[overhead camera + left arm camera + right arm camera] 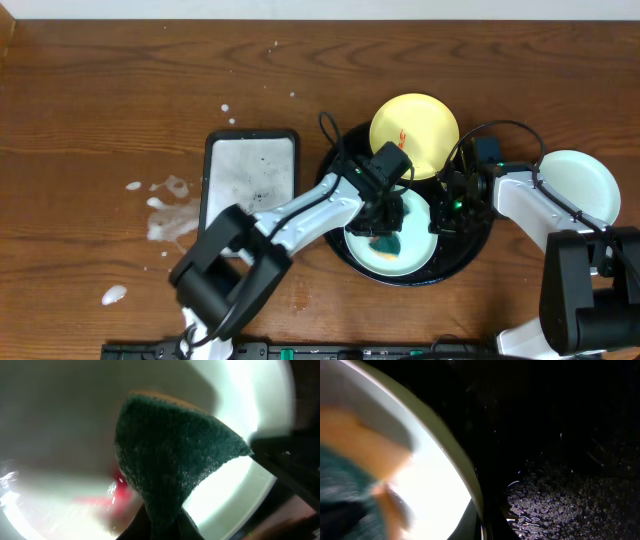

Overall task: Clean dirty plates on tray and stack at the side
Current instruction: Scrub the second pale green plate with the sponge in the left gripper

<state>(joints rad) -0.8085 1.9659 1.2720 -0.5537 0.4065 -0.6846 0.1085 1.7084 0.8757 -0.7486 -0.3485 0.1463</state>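
Observation:
The black tray (465,250) holds a yellow plate (413,135) at the back, marked with a red smear, and a pale mint plate (410,255) at the front. Another pale plate (580,185) lies on the table to the tray's right. My left gripper (385,225) is shut on a green and orange sponge (175,455), which presses on the mint plate (60,420) beside a red smear (120,482). My right gripper (438,212) is shut on that plate's right rim (465,475), over the wet tray floor (560,460).
A rectangular white tray (250,180) with a dark rim lies left of the black tray. Patches of white foam (170,215) dot the wooden table further left. Both arms reach in above the black tray.

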